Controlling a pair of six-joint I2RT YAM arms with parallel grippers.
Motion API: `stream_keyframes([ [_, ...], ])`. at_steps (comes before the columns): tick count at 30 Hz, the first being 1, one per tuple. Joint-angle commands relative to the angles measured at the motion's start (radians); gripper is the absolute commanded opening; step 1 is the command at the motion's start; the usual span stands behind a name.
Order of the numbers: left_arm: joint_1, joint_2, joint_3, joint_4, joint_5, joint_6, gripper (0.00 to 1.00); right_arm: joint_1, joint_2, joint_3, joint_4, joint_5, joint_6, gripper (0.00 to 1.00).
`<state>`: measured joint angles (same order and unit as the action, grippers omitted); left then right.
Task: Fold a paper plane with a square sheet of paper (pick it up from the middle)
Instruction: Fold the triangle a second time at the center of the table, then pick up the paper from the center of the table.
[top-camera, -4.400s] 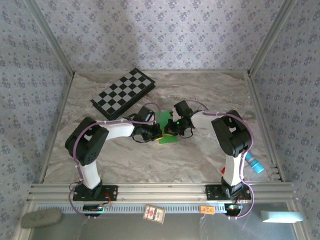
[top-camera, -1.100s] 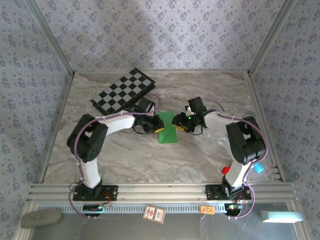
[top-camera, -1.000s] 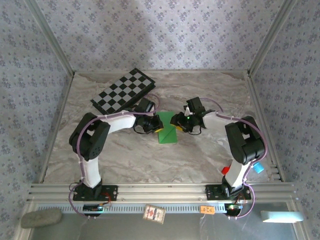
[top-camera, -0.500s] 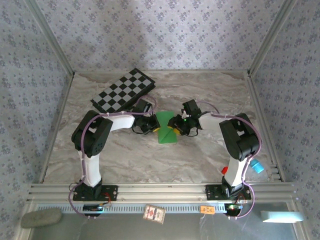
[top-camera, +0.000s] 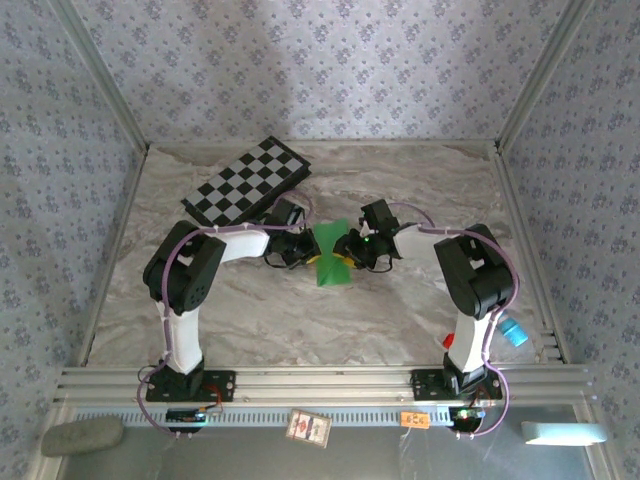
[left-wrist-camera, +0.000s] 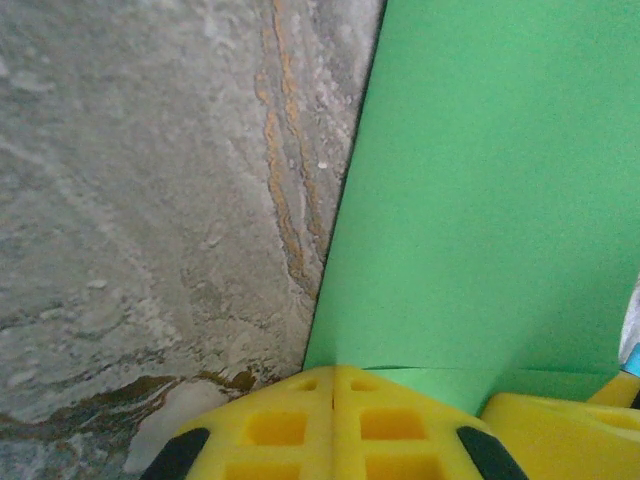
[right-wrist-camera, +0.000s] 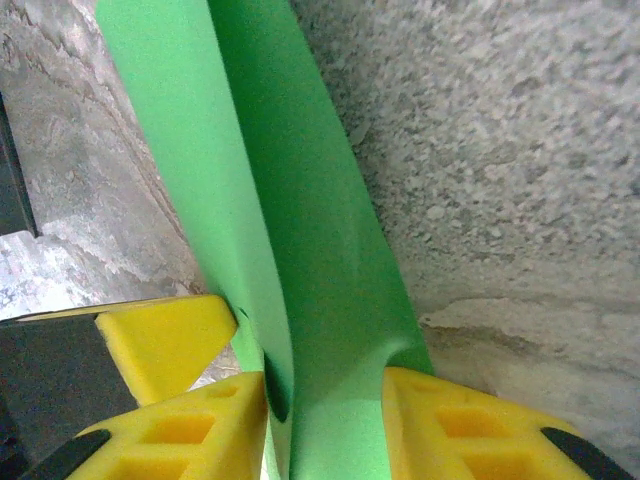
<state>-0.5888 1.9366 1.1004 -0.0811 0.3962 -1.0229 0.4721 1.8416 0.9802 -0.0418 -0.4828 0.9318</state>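
Observation:
The green paper (top-camera: 330, 262), the folded sheet for the paper plane, lies mid-table and is partly covered by the grippers at its middle. My left gripper (top-camera: 306, 250) is at its left edge. In the left wrist view, this gripper's (left-wrist-camera: 335, 372) yellow fingers (left-wrist-camera: 270, 425) are shut together right at the edge of the paper (left-wrist-camera: 480, 190). My right gripper (top-camera: 346, 250) comes in from the right. In the right wrist view, its (right-wrist-camera: 325, 390) fingers (right-wrist-camera: 460, 425) press both sides of a raised, buckled fold of paper (right-wrist-camera: 300, 230). The left fingertip (right-wrist-camera: 160, 340) touches that fold.
A black-and-white checkered board (top-camera: 247, 182) lies at the back left, close behind the left arm. A blue object (top-camera: 511, 331) sits by the right arm near the table's right edge. The marble tabletop (top-camera: 420, 190) is walled on three sides.
Both grippers are still at the paper. The right jaws have widened around its fold, and the sheet's middle is now raised.

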Motion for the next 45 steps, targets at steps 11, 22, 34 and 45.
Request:
stream_keyframes([
  [11,-0.003,-0.001,-0.026,-0.065,-0.020,0.003,0.05,0.003,-0.041,-0.008,-0.011,0.025,0.007,0.33],
  [22,-0.005,0.002,-0.022,-0.070,-0.026,0.000,0.05,-0.002,-0.088,-0.032,-0.039,0.082,-0.004,0.32],
  [34,-0.004,0.007,-0.013,-0.071,-0.023,-0.001,0.05,0.001,-0.018,-0.020,-0.041,0.046,0.028,0.36],
  [45,-0.005,0.007,-0.016,-0.082,-0.019,0.006,0.05,0.008,-0.007,-0.020,0.047,-0.004,0.045,0.25],
])
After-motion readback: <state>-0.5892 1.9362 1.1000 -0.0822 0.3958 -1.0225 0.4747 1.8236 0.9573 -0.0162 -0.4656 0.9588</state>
